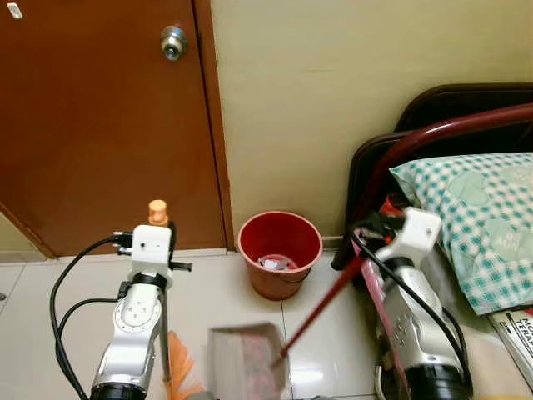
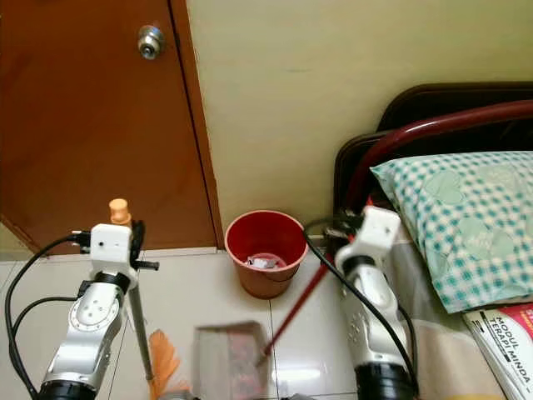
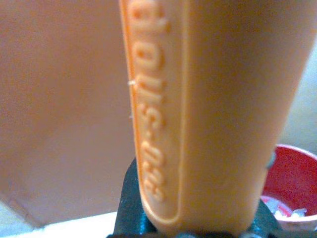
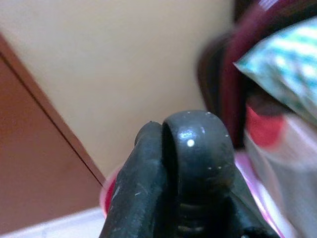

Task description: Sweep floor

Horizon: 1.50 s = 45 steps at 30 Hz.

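Observation:
My left gripper [image 1: 162,262] is shut on a broom's thin stick [image 1: 165,329], just below its orange handle end [image 1: 158,212]. The orange bristles [image 1: 181,367] rest on the tiled floor at the bottom of the picture. In the left wrist view the orange handle [image 3: 213,114] is seen close up, with raised lettering. My right gripper [image 1: 379,229] is shut on the top of a dustpan's long red handle [image 1: 325,304]. The grey dustpan [image 1: 246,358] is blurred, low over the floor beside the bristles. A red bucket [image 1: 279,250] holding white scraps stands by the wall.
A brown door [image 1: 100,117] with a metal knob [image 1: 173,42] is shut on the left. A bed with a dark headboard [image 1: 450,108], a checked pillow [image 1: 475,217] and a book [image 1: 520,329] lies close on the right. Pale floor tiles [image 1: 221,292] lie between.

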Available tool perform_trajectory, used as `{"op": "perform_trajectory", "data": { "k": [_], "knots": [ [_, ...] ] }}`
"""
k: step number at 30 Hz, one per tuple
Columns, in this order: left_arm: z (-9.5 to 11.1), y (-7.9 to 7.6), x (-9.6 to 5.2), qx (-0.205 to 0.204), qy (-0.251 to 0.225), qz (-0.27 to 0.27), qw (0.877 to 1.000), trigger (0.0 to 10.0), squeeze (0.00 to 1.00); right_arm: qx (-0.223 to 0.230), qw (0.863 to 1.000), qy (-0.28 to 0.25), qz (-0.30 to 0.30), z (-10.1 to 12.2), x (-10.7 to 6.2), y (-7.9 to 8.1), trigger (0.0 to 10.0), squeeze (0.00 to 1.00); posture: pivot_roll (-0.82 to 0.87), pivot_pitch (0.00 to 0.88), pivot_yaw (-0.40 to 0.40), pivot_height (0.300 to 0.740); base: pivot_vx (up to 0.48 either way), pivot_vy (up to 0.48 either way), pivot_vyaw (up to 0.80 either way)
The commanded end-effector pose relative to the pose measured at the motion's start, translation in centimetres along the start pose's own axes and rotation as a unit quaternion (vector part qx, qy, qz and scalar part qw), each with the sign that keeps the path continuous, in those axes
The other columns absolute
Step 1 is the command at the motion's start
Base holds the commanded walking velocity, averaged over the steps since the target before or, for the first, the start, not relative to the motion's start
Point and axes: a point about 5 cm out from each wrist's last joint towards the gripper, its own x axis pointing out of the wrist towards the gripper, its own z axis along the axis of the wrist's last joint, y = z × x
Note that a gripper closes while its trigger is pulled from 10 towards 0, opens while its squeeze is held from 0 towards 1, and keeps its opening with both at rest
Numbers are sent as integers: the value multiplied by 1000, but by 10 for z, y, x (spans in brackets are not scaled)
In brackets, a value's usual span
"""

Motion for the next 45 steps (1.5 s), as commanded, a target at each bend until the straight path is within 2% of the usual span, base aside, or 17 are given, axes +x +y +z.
{"op": "perform_trajectory", "data": {
  "k": [1, 5, 7, 11, 15, 16, 17, 20, 22, 25, 28, 29, 32, 35, 36, 41, 45],
  "knots": [
    [17, -11, 2, -23, -43, -18, 999, 10000, 0, -3, 1000, -9, -7, 5, 0, -2, 10000, 0, -21, 0, -27, 740, 0, 0, 0],
    [18, -14, -1, -27, -45, -22, 998, 10000, 0, -12, 1000, -9, -17, 4, -6, -7, 10000, 0, -19, 0, -29, 740, 0, 0, -342],
    [13, -13, -7, -31, -36, -22, 999, 10000, 0, -26, 999, 4, -45, -1, -13, -19, 10000, 0, -20, 0, -30, 740, 0, 0, 0],
    [8, -9, -8, -35, -24, -14, 999, 10000, 0, -49, 997, 29, -55, -5, -16, -29, 10000, 0, -18, 0, -30, 740, 0, 0, -125],
    [9, -9, -8, -34, -24, -14, 999, 10000, 0, -49, 997, 45, -48, -7, -17, -29, 10000, 0, -16, 0, -33, 740, 0, 0, 0],
    [10, -7, -6, -32, -25, -13, 999, 10000, 0, -55, 996, 61, -25, -6, -19, -27, 10000, 0, -16, 0, -33, 740, 0, 0, 0],
    [11, -6, -6, -32, -25, -12, 999, 10000, 0, -83, 994, 73, -14, -5, -22, -28, 10000, 0, -16, 0, -33, 740, 0, 0, 0],
    [10, -5, -6, -32, -24, -10, 999, 10000, 0, -77, 991, 108, -17, -8, -30, -35, 10000, 0, -20, 0, -33, 740, 0, 0, 0],
    [9, -5, -7, -33, -21, -10, 999, 10000, 0, -106, 985, 134, -19, -11, -36, -42, 10000, 0, -24, 0, -32, 740, 0, 0, 0],
    [7, -6, -7, -34, -18, -11, 999, 10000, 0, -101, 988, 118, -25, -6, -36, -44, 10000, 0, -31, 0, -27, 740, 0, 0, 0],
    [7, -10, -7, -37, -14, -19, 999, 10000, 0, -96, 993, 58, -45, 10, -25, -37, 10000, 0, -30, 0, -23, 740, 0, 0, 0],
    [7, -11, -7, -38, -15, -20, 999, 10000, 0, -98, 993, 56, -44, 11, -24, -36, 10000, 0, -25, 0, -22, 740, 0, 0, 0],
    [9, -11, -7, -38, -17, -21, 999, 10000, 0, -104, 992, 60, -41, 10, -24, -34, 10000, 0, -25, 0, -22, 740, 0, 0, 0],
    [7, -7, -8, -35, -14, -20, 999, 10000, 0, -119, 985, 119, -27, -4, -35, -30, 10000, 0, -20, 0, -20, 740, 0, 0, 0],
    [7, -7, -8, -35, -14, -20, 999, 10000, 0, -119, 985, 119, -27, -4, -35, -30, 10000, 0, -20, 0, -20, 740, 0, 0, 0],
    [8, -2, -10, -35, -13, -18, 999, 10000, 0, -137, 979, 154, -11, -2, -46, -37, 10000, 0, -35, 14, -13, 740, 0, 0, 0],
    [9, -3, -8, -35, -12, -18, 999, 10000, 0, -98, 987, 129, -18, 7, -42, -39, 10000, 0, -49, 20, -8, 740, 0, 0, 0]
  ]
}}
